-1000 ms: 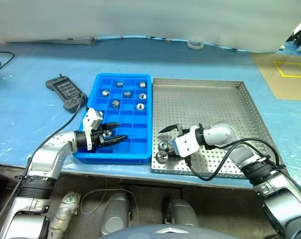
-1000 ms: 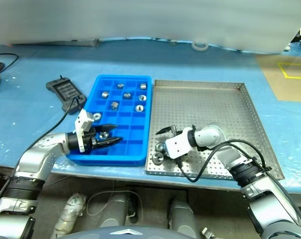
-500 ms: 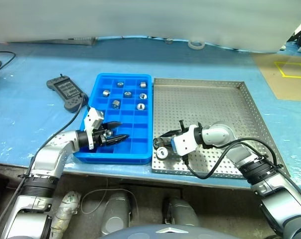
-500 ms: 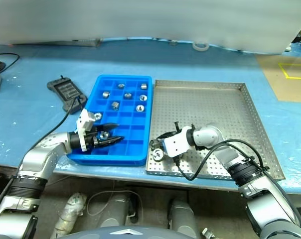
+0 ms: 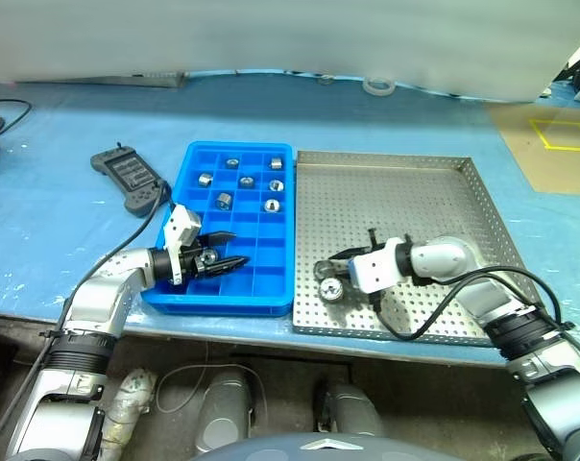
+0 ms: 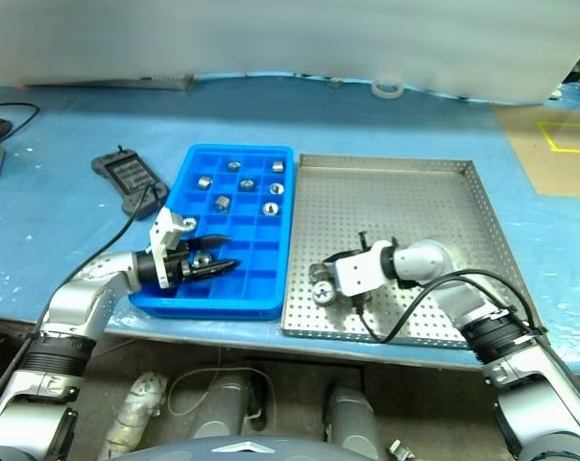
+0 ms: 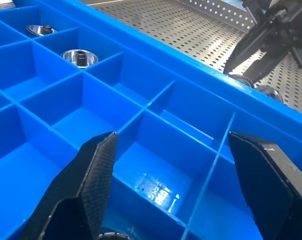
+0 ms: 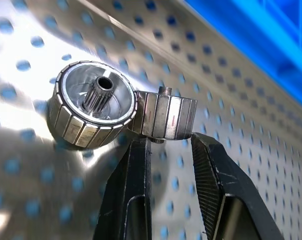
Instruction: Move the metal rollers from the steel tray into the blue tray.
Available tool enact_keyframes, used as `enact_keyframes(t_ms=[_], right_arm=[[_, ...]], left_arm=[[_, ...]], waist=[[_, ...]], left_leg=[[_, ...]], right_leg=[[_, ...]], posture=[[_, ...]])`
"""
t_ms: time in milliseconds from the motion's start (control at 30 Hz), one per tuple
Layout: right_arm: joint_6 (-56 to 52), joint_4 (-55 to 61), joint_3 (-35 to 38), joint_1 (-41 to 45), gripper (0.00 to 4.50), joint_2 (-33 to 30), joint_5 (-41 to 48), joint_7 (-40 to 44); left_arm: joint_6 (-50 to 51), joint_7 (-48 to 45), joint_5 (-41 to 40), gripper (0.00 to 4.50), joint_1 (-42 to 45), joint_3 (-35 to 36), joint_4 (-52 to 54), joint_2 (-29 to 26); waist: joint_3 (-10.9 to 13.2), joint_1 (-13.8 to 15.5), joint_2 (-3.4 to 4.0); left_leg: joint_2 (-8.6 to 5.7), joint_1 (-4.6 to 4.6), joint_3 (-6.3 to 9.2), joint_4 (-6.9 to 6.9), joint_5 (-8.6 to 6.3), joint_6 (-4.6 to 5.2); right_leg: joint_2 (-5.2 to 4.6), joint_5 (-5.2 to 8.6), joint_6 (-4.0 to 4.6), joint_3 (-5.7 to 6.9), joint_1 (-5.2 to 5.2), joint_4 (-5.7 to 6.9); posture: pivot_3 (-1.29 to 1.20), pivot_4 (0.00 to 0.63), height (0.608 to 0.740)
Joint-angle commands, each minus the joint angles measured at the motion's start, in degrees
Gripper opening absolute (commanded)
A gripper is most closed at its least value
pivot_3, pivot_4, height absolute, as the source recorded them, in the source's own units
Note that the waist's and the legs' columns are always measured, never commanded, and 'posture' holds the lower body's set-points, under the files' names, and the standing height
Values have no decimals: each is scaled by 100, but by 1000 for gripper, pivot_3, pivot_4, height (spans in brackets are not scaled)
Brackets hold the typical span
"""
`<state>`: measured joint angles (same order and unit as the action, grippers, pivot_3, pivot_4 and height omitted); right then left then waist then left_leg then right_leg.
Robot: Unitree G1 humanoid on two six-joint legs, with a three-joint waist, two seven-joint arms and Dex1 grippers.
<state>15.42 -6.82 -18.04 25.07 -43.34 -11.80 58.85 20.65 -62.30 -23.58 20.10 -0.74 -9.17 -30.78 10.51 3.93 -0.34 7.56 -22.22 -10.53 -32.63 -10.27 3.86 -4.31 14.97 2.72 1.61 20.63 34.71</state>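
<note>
The right gripper [image 8: 167, 150] has its jaws closed on one roller [image 8: 163, 116] near the front left corner of the steel tray [image 5: 434, 206], touching a second roller [image 8: 93, 104]. The left gripper [image 7: 171, 175] jaws stand open over the front of the blue tray [image 5: 271, 274], which holds more rollers [image 5: 244, 180] at the back.

so it's a long workbench covered in light blue sheeting [image 5: 60, 206]. sitting right on it: a bright blue plastic compartment tray [image 5: 271, 279] touching a big square perforated steel tray [image 5: 405, 192], a dark grey handheld controller [image 5: 127, 178], and a white tape roll [image 5: 375, 85] at the back.
</note>
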Motion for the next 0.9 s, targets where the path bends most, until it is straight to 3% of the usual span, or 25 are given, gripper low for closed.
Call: enact_keyframes(t_ms=[33,200,367,600,900], right_arm=[[-1080,415,627,-186,789,56,765,-8],[-3068,1174,1401,-405,789,638,1677,-593],[-3870,1945,1695,-474,789,949,1851,-1210],[-3888,2471,1745,-390,789,1032,1632,-1881],[-3810,2844,1715,-447,789,773,1491,-2068]], left_arm=[[412,57,-252,3709,189,40,-39,188],[1475,527,-1127,3709,804,328,232,928],[2142,891,-1608,3709,1568,298,-38,1813],[2651,826,-1613,3709,2267,76,-832,2416],[3272,1060,-1936,3709,2586,681,-1350,2393]], waist=[[0,-1,0],[0,-8,1],[0,1,1],[0,-175,1],[1,-357,1]], left_leg=[[0,0,0,2,0,0],[2,-37,-1,7,12,16],[3,-83,-1,-5,13,19],[0,-86,-3,-13,6,30],[1,-83,-3,-12,6,30]], right_leg=[[0,0,0,0,2,-1],[1,0,1,3,41,3],[0,-1,1,12,73,5],[-1,-1,1,7,70,-3],[0,-1,1,7,67,-3]], posture=[[-53,150,740],[-67,150,740],[-112,150,740],[-199,150,740],[-260,150,740]])
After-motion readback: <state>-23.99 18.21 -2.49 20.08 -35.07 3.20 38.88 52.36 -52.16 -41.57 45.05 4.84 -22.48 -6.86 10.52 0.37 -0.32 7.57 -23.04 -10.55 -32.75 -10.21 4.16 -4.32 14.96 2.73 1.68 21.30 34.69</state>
